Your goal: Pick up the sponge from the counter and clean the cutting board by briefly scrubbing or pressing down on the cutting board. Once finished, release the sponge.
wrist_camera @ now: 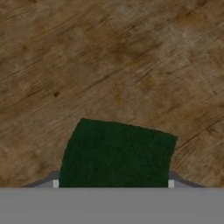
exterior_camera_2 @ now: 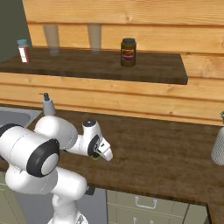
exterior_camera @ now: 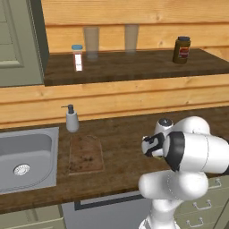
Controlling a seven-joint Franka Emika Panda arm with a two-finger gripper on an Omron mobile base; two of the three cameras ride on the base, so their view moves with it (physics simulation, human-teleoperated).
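Note:
The dark green sponge point(wrist_camera: 116, 153) lies on the dark wood-grain counter point(wrist_camera: 109, 65) and sits between the tips of my gripper point(wrist_camera: 113, 183). Its two sides reach the fingers, so the gripper is shut on it. From the right base view, my gripper point(exterior_camera_2: 99, 154) is low over the counter point(exterior_camera_2: 166, 148) with a sliver of green sponge point(exterior_camera_2: 95, 157) under it. In the left base view, my gripper point(exterior_camera: 152, 150) is right of the brown stained cutting board point(exterior_camera: 86, 154), which lies flat beside the sink with open counter between the two.
A grey metal sink point(exterior_camera: 27, 156) is set in the counter left of the board. A soap dispenser point(exterior_camera: 71, 118) stands behind the board. The shelf above holds a spice jar point(exterior_camera: 78, 57), two glasses point(exterior_camera: 91, 42) and a dark jar point(exterior_camera: 181, 49). A pale object point(exterior_camera_2: 218, 146) stands at the far right.

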